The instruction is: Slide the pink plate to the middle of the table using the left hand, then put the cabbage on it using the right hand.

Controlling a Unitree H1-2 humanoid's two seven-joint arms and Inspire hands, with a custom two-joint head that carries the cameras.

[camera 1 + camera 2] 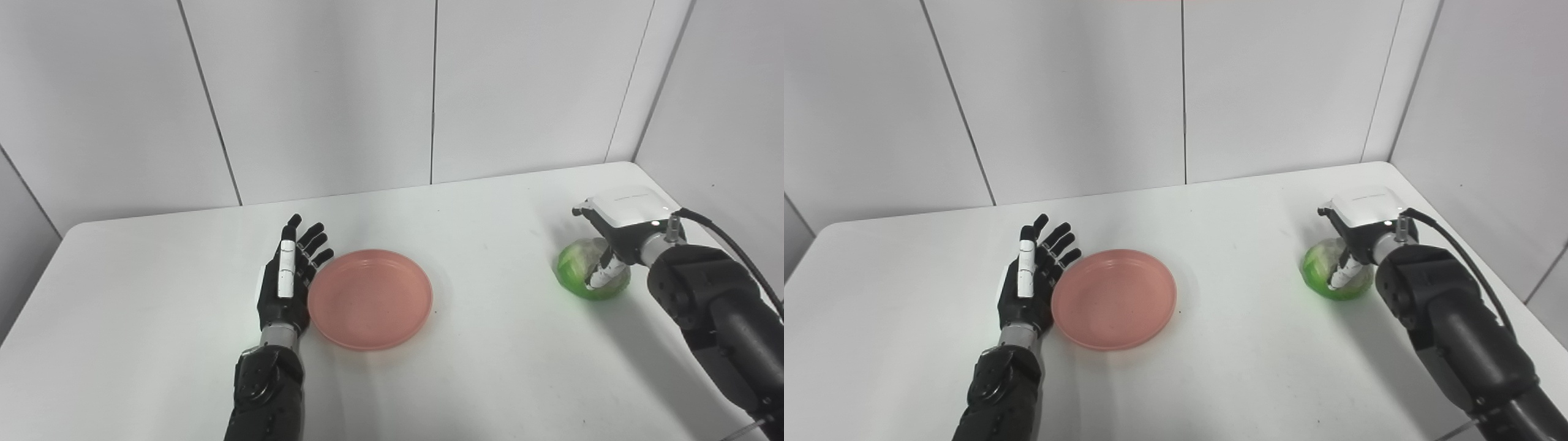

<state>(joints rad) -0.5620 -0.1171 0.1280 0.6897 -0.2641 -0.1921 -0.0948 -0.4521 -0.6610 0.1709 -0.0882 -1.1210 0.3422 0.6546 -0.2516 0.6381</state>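
The pink plate (370, 298) lies flat near the middle of the white table (478, 380). My left hand (288, 278) stands open just left of the plate, its edge against the plate's left rim, fingers stretched away from me. The green cabbage (582, 269) sits at the right side of the table. My right hand (615, 236) is over it from the right, fingers curled down onto it, and hides its far side. The cabbage rests on the table surface.
White wall panels (429, 92) rise right behind the table's far edge and along its right side. A black cable (735, 245) runs from the right wrist. The table's rounded far-left corner (79, 229) is in view.
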